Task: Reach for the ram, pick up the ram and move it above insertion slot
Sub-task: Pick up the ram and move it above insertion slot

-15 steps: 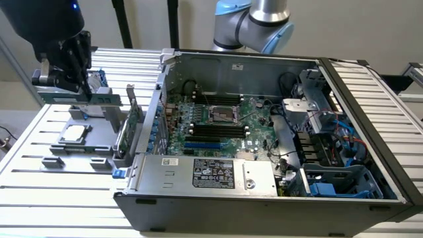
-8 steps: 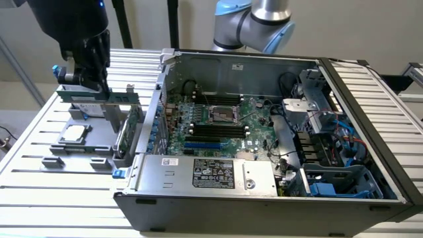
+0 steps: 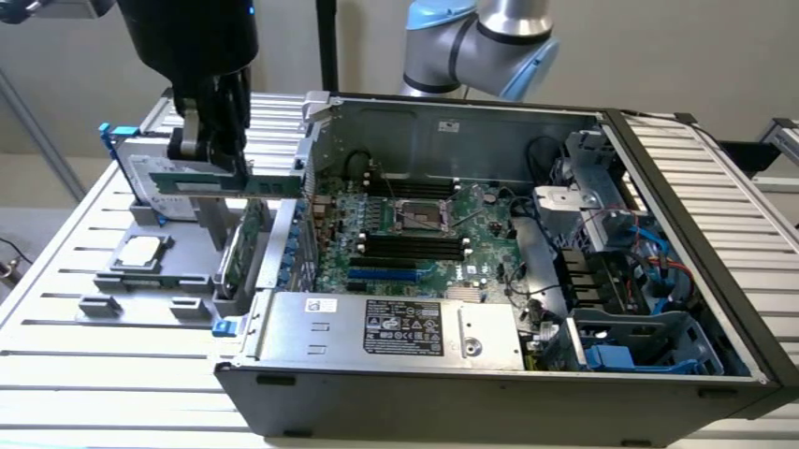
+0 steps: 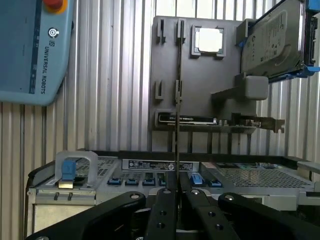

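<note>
My gripper (image 3: 215, 159) hangs above the grey parts holder (image 3: 138, 267) that sits on the slatted table (image 3: 75, 224) to the exterior view's left of the open computer case (image 3: 500, 281), and its fingers are closed on the ram (image 3: 225, 183), which I see held level and clear of the holder, a long green stick with a pale label along its face. In the wrist view the two dark fingers (image 4: 161, 215) meet around the ram (image 4: 177, 100), seen edge-on as a thin dark line running away from the camera. Below the ram, on the holder, a processor chip (image 3: 140, 250) lies flat in its recess, and a silver hard drive (image 3: 156, 178) in a blue-tabbed frame stands behind the gripper at the holder's far side. A larger green expansion card (image 3: 250, 245) stands on edge at the holder's side nearest the case. Moving toward the exterior view's right from the holder, the case lies open with its motherboard (image 3: 399, 234) exposed; the CPU socket (image 3: 422, 215) sits at the board's middle with dark memory slots (image 3: 406, 245) beside it. The power supply (image 3: 393, 327) fills the near wall of the case, and blue cables and drive bays (image 3: 624, 281) crowd the case's far right side.
</note>
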You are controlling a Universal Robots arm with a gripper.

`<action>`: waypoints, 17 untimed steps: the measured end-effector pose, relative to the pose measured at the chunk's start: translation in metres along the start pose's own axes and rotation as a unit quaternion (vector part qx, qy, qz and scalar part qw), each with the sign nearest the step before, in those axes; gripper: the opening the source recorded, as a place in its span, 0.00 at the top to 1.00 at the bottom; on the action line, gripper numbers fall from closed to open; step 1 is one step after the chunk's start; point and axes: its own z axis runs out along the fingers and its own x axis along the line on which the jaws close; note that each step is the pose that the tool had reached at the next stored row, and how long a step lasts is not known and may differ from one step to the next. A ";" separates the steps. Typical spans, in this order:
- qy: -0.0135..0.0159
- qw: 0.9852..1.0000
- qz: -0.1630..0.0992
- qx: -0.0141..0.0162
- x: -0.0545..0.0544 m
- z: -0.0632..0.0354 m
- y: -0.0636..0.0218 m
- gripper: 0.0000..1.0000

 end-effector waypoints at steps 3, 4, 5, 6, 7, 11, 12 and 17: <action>0.000 1.000 0.000 0.000 0.000 -0.0008 -0.0133 0.87; 0.000 1.000 0.000 0.000 0.000 -0.0010 -0.0178 0.87; 0.000 1.000 0.000 0.000 0.000 -0.0013 -0.0227 0.87; 0.000 1.000 0.000 0.000 0.000 -0.0016 -0.0273 0.87; 0.000 1.000 0.000 0.000 0.000 -0.0019 -0.0317 0.87; 0.000 1.000 0.000 0.000 0.000 -0.0029 -0.0497 0.87; 0.000 1.000 0.000 0.000 0.000 -0.0032 -0.0541 0.87; 0.000 1.000 0.000 0.000 -0.003 -0.0041 -0.0769 0.87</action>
